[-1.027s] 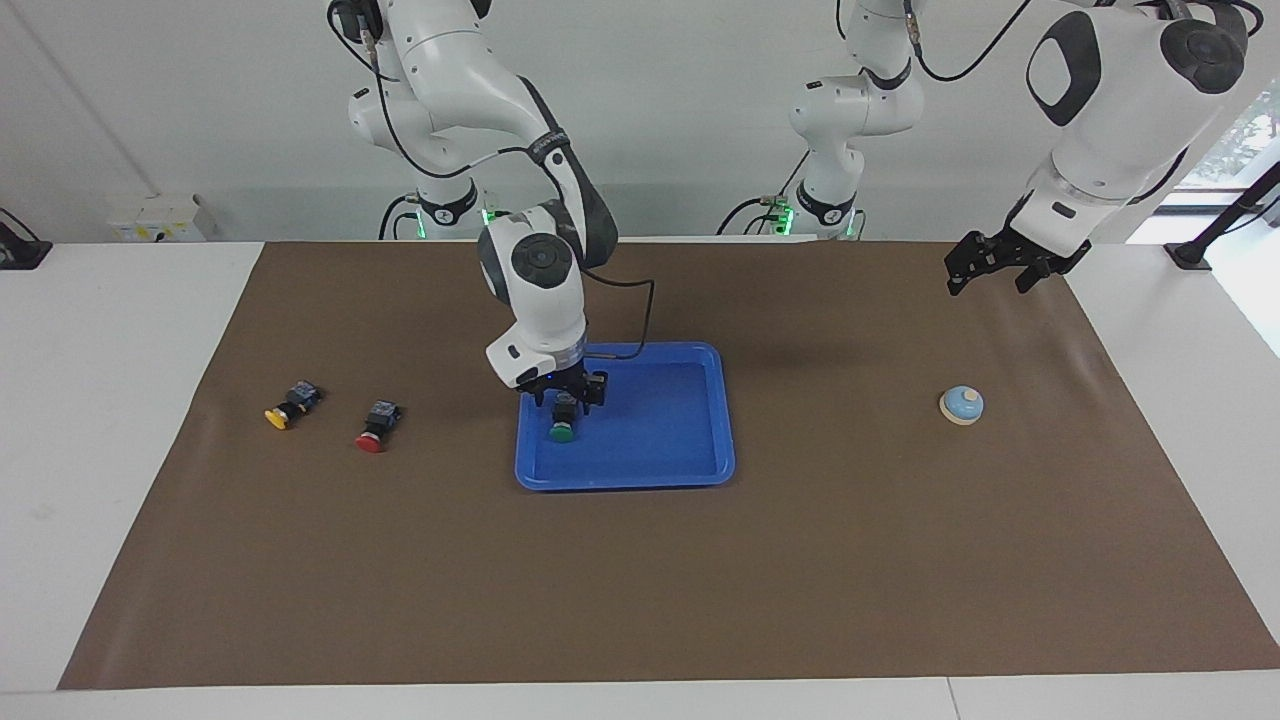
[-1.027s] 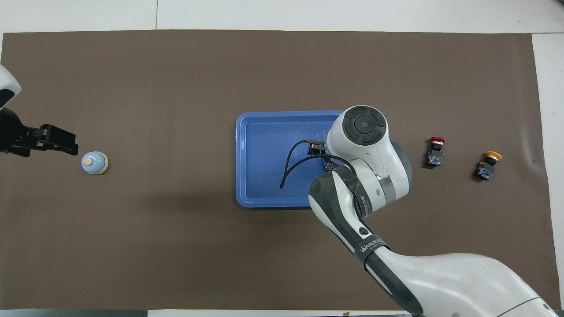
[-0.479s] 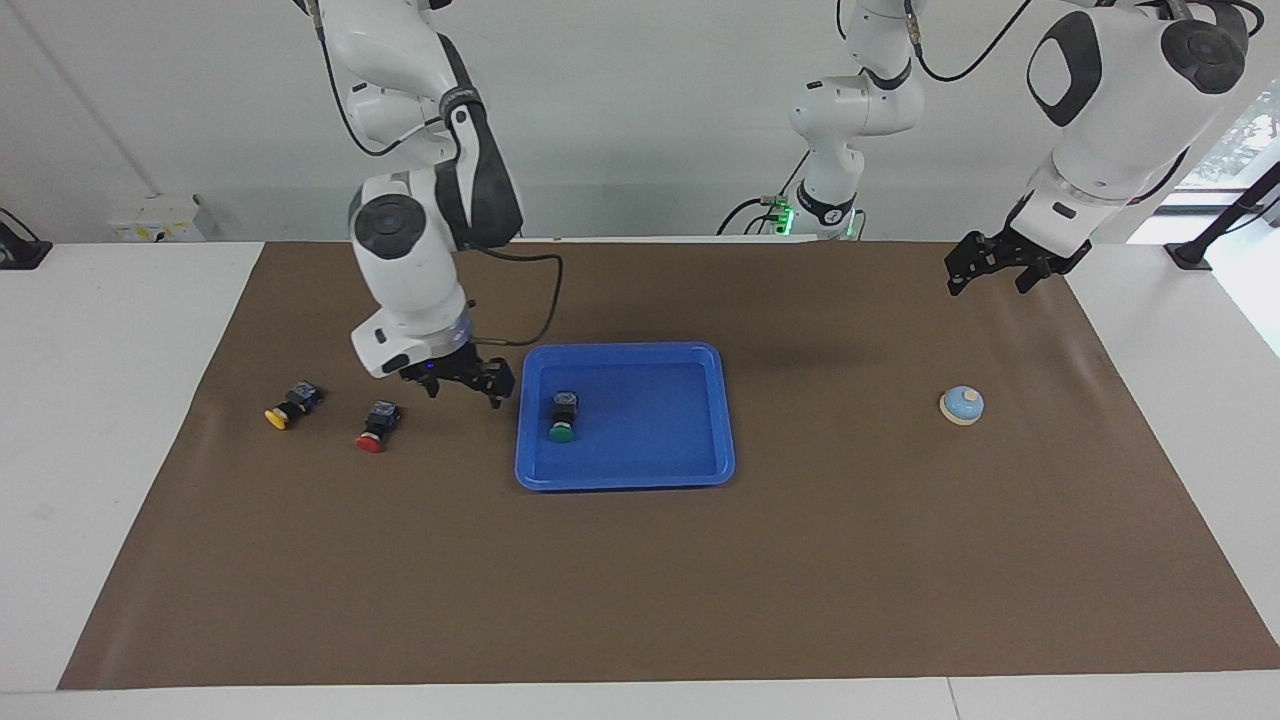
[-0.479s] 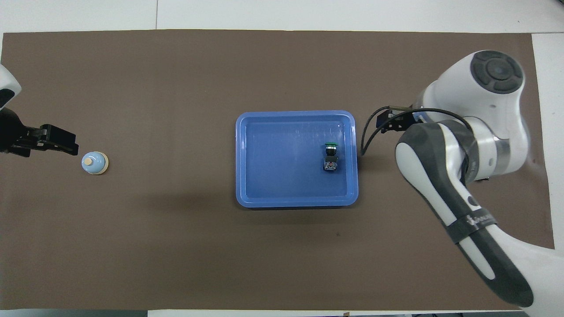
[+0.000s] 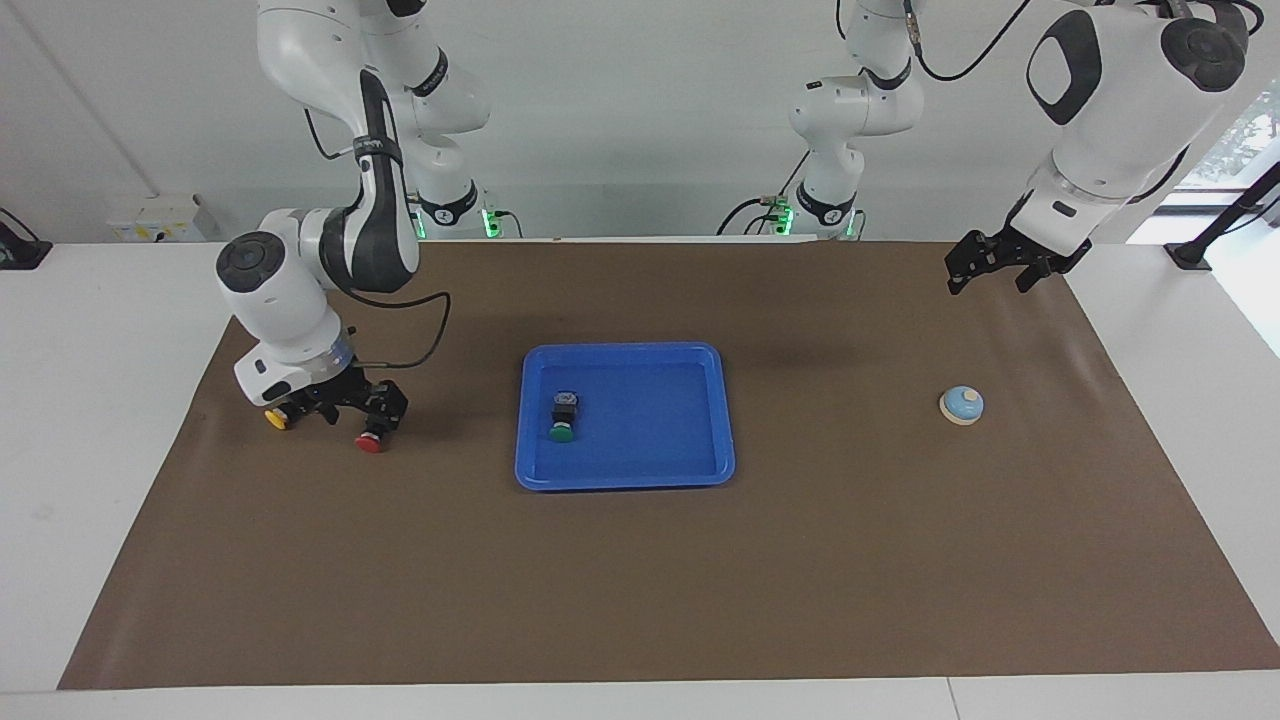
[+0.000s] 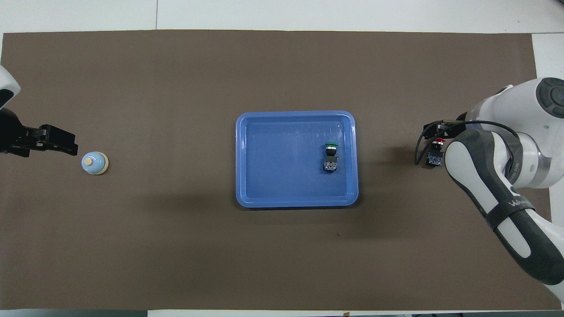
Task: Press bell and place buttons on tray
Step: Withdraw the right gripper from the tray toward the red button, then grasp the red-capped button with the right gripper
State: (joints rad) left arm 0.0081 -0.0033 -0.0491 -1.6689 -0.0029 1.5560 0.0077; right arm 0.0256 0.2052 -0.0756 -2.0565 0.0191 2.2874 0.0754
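Three buttons: the green button (image 5: 562, 421) lies in the one blue tray (image 5: 716, 420), at its nine o'clock in the facing view. The red button (image 5: 370, 442) and yellow button (image 5: 275, 418) sit under the right gripper (image 5: 340, 408), jaws spread, holding nothing. One bell (image 5: 962, 405) sits at the left arm's end; the left gripper (image 5: 995, 270) waits spread above the brown mat (image 5: 640, 580).

The right arm (image 5: 370, 190) reaches out from its base and bends down at the elbow, its wrist (image 5: 275, 300) turned low near the table at its own end. The right gripper (image 5: 340, 410) hangs just above the surface, fingers pointing down and spread apart, holding nothing. The left arm (image 5: 1110, 110) waits, raised and folded at its own end, its forearm slanting downward. The left gripper (image 5: 995, 268) is up in the air, tilted down, its fingers also spread apart and empty.
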